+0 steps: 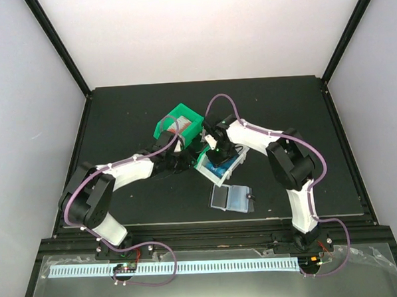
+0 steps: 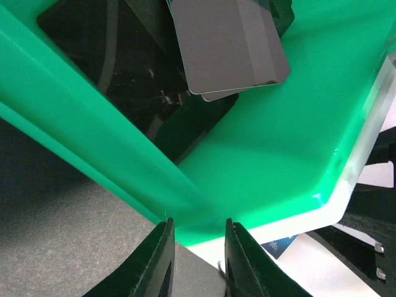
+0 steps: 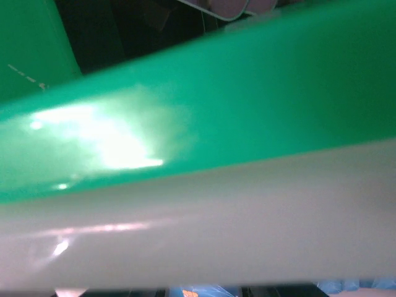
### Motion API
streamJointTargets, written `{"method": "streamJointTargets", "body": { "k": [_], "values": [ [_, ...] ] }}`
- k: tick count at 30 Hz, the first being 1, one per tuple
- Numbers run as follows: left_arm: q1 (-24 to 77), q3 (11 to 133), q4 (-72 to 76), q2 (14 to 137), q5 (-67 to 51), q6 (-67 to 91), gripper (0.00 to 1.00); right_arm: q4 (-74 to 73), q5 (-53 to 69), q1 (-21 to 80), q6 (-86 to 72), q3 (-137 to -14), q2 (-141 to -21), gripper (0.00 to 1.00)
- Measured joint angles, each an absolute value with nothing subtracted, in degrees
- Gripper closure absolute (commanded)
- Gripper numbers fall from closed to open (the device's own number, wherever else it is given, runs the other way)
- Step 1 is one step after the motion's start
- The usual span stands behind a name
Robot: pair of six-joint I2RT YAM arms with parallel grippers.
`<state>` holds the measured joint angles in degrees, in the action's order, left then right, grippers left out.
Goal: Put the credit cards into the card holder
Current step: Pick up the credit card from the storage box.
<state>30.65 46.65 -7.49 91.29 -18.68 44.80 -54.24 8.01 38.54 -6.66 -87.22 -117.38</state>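
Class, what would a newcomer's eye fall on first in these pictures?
The bright green bin at mid-table, with grey cards lying inside it. Just nearer sits a white bin holding blue cards, and an open card holder lies in front.

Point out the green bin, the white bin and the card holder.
green bin (image 1: 183, 115): top external view, its far wall.
white bin (image 1: 210, 174): top external view, its near rim.
card holder (image 1: 231, 199): top external view, its clear inner sleeve.

Pale walls (image 1: 199, 29) enclose a black tabletop (image 1: 269, 98); black frame struts (image 1: 56, 46) edge the corners.
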Motion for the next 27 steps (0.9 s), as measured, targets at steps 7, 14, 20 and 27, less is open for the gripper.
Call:
{"method": "streamJointTargets", "body": {
  "k": [7, 14, 20, 27],
  "values": [
    [31.48, 44.82, -5.32, 91.11, -17.91, 46.28, 0.76, -55.68, 11.49, 38.37, -5.43, -87.46, -115.35, 0.70],
    [32.18, 44.73, -4.51, 91.11, -16.56, 47.20, 0.77, -55.94, 20.75, 38.57, -3.03, -84.68, -109.71, 0.68],
    [32.34, 44.47, -3.99, 91.11, -15.73, 47.64, 0.77, -56.25, 22.94, 38.83, -2.85, -81.45, -109.38, 0.68],
    [32.40, 44.18, -3.86, 91.11, -15.22, 48.18, 0.77, -56.23, 22.59, 38.92, -3.14, -80.99, -109.97, 0.61]
  ]
}}
